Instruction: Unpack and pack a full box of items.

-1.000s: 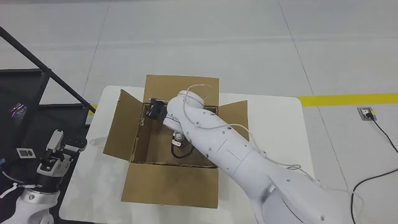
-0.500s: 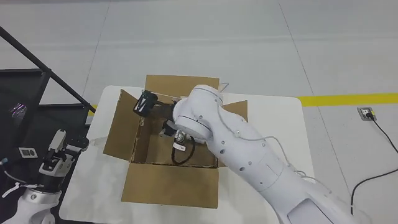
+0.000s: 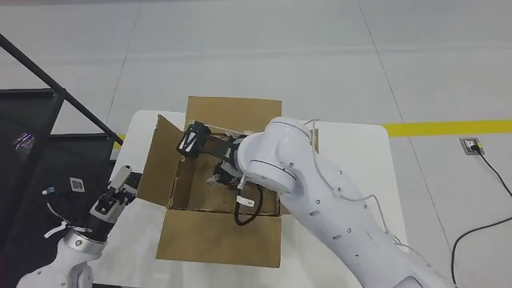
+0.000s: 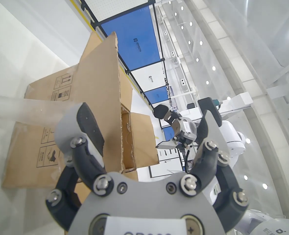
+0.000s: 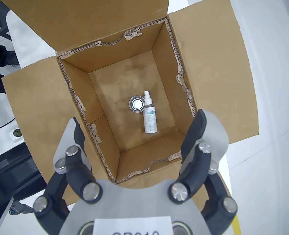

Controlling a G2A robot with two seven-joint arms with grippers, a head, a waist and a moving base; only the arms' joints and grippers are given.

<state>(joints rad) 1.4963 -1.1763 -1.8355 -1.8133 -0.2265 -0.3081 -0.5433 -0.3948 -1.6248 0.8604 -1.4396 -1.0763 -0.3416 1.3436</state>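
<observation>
Fingers of the left gripper [image 4: 147, 123] stand spread and empty just outside the left flap of the cardboard box [image 3: 220, 240], low over the worktop [image 3: 352, 160], probably moving in to fold that flap closed. On the box floor a spray bottle [image 5: 150, 117] lies flat just beside an upright can [image 5: 136, 104], so packing seems nearly done. Above the opening hangs the right gripper [image 5: 138, 124], fingers spread and empty, pointing down at the pair, apparently rising away after letting go.
</observation>
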